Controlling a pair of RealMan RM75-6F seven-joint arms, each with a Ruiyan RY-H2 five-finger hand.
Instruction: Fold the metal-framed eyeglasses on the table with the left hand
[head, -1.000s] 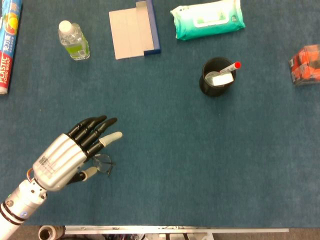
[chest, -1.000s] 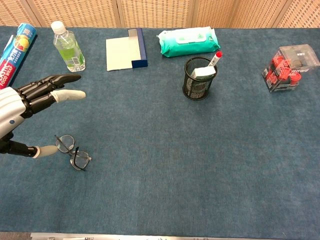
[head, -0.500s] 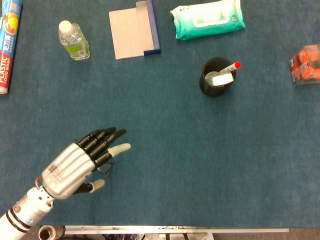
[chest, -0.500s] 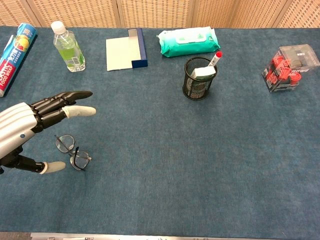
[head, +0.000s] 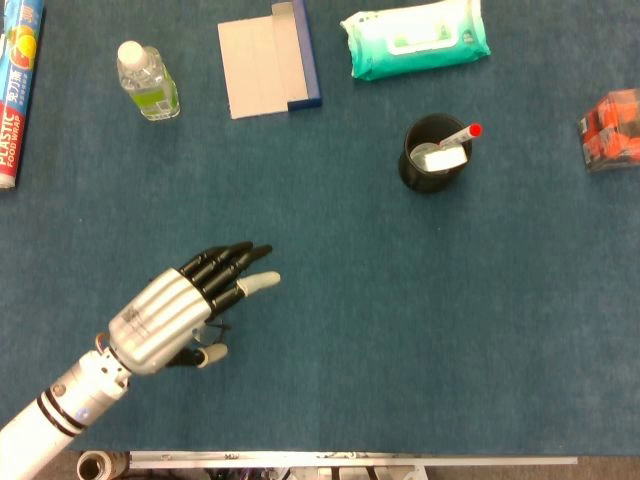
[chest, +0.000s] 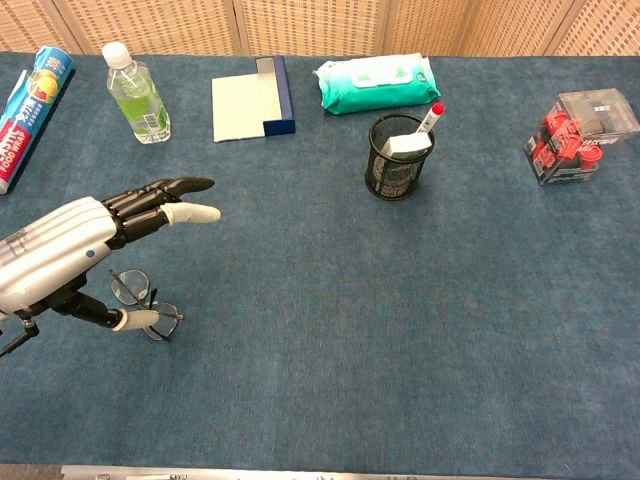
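My left hand (chest: 70, 255) hovers open, holding nothing, fingers extended over the metal-framed eyeglasses (chest: 145, 305) lying on the table (chest: 400, 320); I judge I should lower slowly and press one temple inward with a fingertip.

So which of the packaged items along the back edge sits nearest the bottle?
The plastic wrap roll, left of the bottle; wet wipes pack lies farther right.

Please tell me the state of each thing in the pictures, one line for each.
Left hand: open, fingers straight, above the glasses.
Glasses: on the table, not held, mostly under the hand.
Bottle: upright, capped.
Wipes pack: lying flat, flap closed.
Pen cup: upright, holding a marker.
Wrap roll: lying flat.
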